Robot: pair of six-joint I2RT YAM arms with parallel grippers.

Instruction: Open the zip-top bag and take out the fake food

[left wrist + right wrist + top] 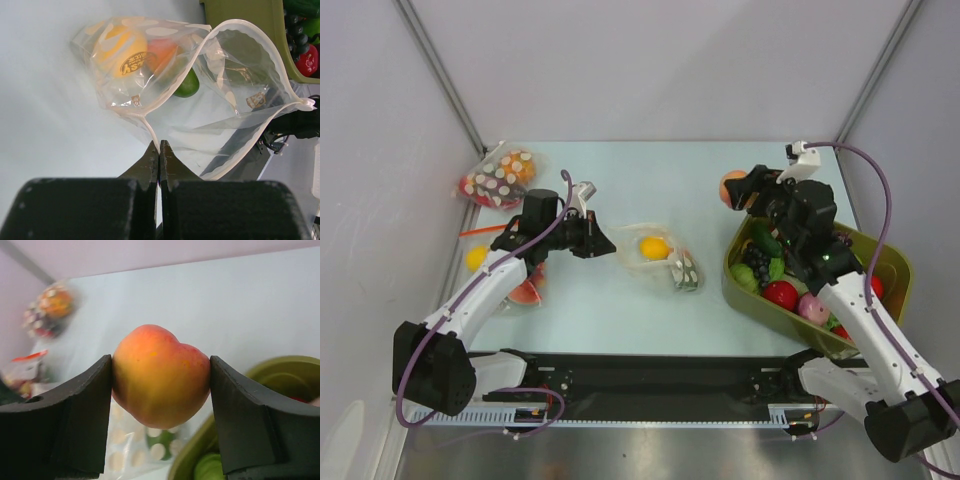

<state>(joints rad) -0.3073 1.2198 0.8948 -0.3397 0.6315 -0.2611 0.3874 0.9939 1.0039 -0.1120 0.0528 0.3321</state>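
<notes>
The clear zip-top bag (655, 255) with white dots lies at the table's middle, its mouth gaping open (225, 100). Inside it are an orange-yellow fruit (122, 50), a reddish piece (162, 50) and a green piece (189, 86). My left gripper (159, 145) is shut on the bag's rim at its left corner (603, 240). My right gripper (161, 380) is shut on the pink-orange peach (159, 374), held in the air above the far left corner of the green bin (732, 188).
An olive-green bin (895, 270) at the right holds grapes, a cucumber, red and pink fruits. Another dotted bag with red and orange fruit (498, 178) lies at the back left. A clear bag with an orange-red strip (480, 245) lies under the left arm.
</notes>
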